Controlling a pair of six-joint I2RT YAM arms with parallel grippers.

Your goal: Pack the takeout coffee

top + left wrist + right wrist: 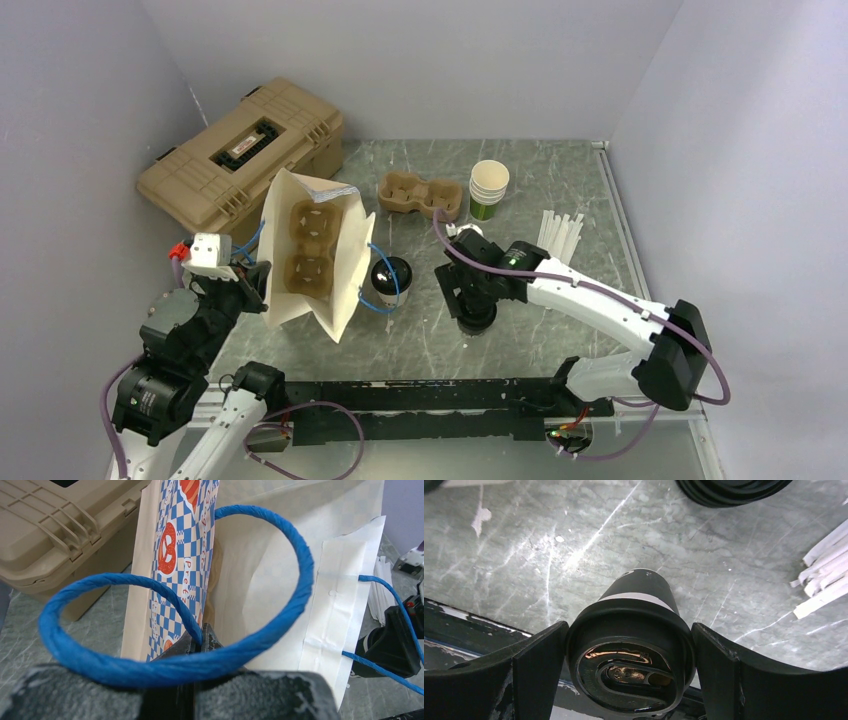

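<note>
**Right tool** (630, 645): the jaws are spread to lid width and set against opposite sides of the takeout coffee (639, 587), at the rim of its black lid (634, 680). No gap shows at either face. Clamping force cannot be read. In the overhead view the cup lies just right of centre. Whether it rests on the tabletop (420, 340) or is held just above it cannot be told.

**Left tool** (202, 642): the fingers are pressed together on the rim of the paper bag (350, 260). The bag is held left of centre with its mouth open. A pulp carrier (308, 250) shows inside.

**Hazards (judgement)**

1. Contact is at the lid, not the cup wall. A hard squeeze or a jerk on lifting could pop the lid, dropping the cup and spilling its contents.
2. A second lidded cup (391, 278) stands just beside the bag, between it and the right tool. A low, direct transfer could knock it over.
3. The bag hangs from one pinched side of its rim. If the cup strikes the bag rim, the mouth could fold or the bag could swing away.
4. The carrier pockets are narrow targets. A tilted release could leave the cup leaning rather than seated.
</note>
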